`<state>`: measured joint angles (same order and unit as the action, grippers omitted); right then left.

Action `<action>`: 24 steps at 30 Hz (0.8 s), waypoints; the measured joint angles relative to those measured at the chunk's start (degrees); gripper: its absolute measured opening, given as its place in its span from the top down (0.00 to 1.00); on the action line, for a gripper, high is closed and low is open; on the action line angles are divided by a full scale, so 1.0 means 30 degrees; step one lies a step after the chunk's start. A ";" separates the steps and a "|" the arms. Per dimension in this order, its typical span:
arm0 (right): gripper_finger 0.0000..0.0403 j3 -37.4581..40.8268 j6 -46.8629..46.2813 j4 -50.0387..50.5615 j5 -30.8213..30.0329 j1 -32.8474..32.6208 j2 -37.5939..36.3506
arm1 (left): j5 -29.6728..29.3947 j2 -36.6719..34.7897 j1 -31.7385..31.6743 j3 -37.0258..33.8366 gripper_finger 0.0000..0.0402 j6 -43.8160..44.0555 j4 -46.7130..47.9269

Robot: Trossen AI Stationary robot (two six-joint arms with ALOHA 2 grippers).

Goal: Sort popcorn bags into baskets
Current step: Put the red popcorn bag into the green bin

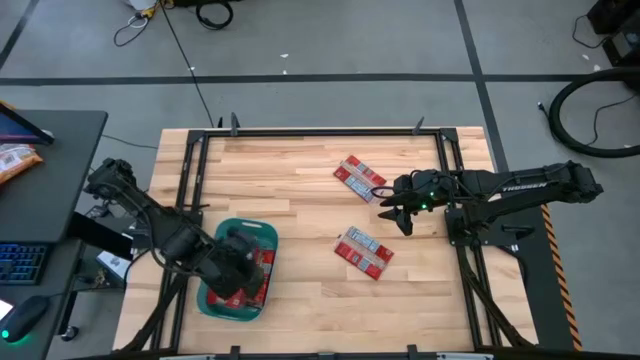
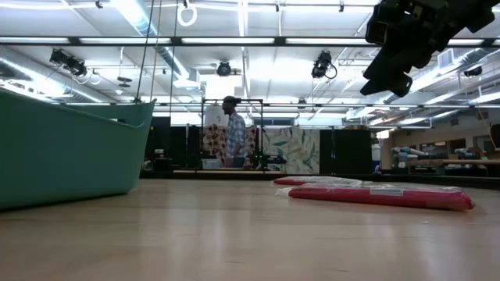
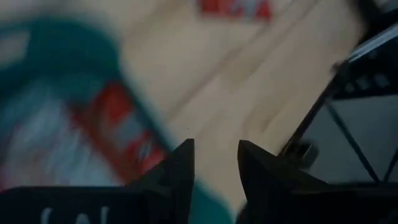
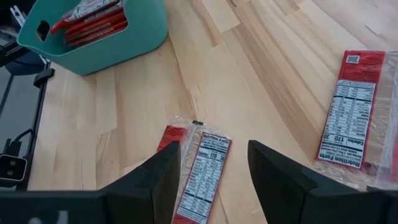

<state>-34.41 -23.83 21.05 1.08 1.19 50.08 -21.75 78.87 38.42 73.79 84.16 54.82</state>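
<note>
Left pincer (image 1: 237, 262) hangs over the teal basket (image 1: 262, 233), fingers parted, nothing pinched; packets (image 1: 256, 280) lie below it. Right pincer (image 1: 396, 213), partly open, hovers between two loose bag pairs (image 1: 363, 252) on the desk (image 1: 300, 180). Best: descend squarely over one packet's narrow width.

A robotics lab: wooden desk (image 1: 300, 180) on a grey floor strewn with cables (image 1: 215, 14), ceiling strip lights (image 2: 234, 40), a person (image 2: 233, 133) beyond.
</note>
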 joint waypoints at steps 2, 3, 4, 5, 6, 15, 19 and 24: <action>0.52 0.0000 0.0005 -0.0003 0.0000 0.0000 0.0003 | -0.1516 0.0204 -0.0522 0.0019 0.68 -0.2307 -0.1258; 0.52 0.0000 -0.0005 0.0005 0.0000 0.0000 0.0003 | -0.2089 0.0305 -0.0777 0.0019 0.68 -0.3240 -0.1764; 0.52 0.0000 -0.0041 -0.0003 0.0000 0.0000 0.0003 | -0.2486 0.0355 -0.1056 0.0012 0.68 -0.3984 -0.2095; 0.52 0.0000 -0.0104 -0.0003 0.0000 0.0000 0.0024 | -0.2744 0.0357 -0.1391 0.0011 0.68 -0.4782 -0.2477; 0.52 0.0000 -0.0148 0.0004 0.0000 0.0000 0.0053 | -0.2832 0.0450 -0.1770 0.0027 0.68 -0.5486 -0.2899; 0.52 0.0007 -0.0182 0.0049 0.0002 -0.0007 0.0236 | -0.1737 0.1807 -0.4727 0.0011 0.68 -1.1423 -0.7356; 0.52 0.0007 -0.0919 0.0043 0.0005 0.0002 0.0323 | -0.1716 0.1858 -0.5301 0.0011 0.68 -1.3055 -0.9681; 0.52 0.0007 -0.0773 -0.0015 -0.0297 0.0676 0.1044 | -0.1381 0.1851 -0.5956 0.0011 0.68 -1.2113 -0.9703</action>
<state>-34.39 -26.15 21.00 0.19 3.22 53.21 -25.89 84.42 20.55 73.82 47.83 25.71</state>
